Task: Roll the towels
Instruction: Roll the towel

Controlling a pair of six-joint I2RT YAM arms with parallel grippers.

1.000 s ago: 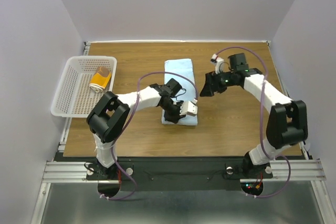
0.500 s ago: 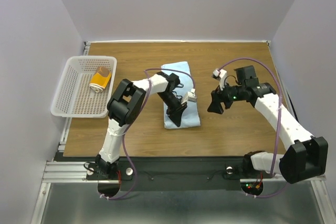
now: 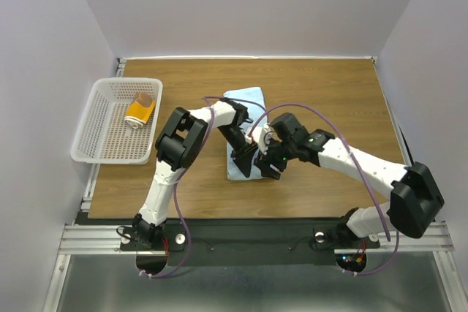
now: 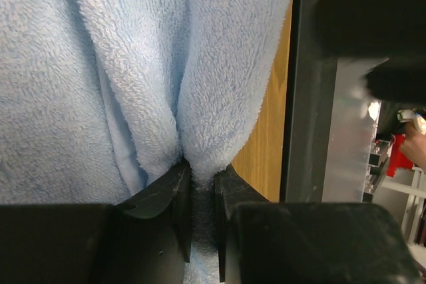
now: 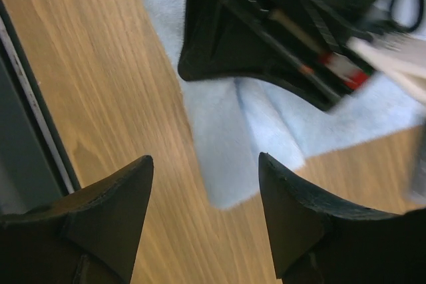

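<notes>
The light blue towel [image 3: 256, 107] lies flat in the middle of the table, long side running away from me. My left gripper [image 3: 245, 164] is at its near end, shut on a pinched-up fold of the towel [image 4: 100, 64]; the jaws [image 4: 200, 177] clamp the cloth between them. My right gripper [image 3: 269, 168] is just to its right, open and empty, hovering over the towel's near corner [image 5: 226, 138] with its fingers apart [image 5: 205, 164]. The mustard-yellow container [image 3: 140, 111] lies on its side in the basket.
The white perforated basket [image 3: 91, 118] stands at the table's left edge. Bare wood [image 5: 100, 64] lies near of the towel, and the table's front edge with the dark rail [image 5: 26, 131] is close behind the right gripper. The left gripper's body [image 5: 266, 31] is right in front of the right fingers.
My right arm has swung from the right side of the table leftward and down to the towel's near end, beside the left gripper. The left gripper has stayed at the towel's near end.
</notes>
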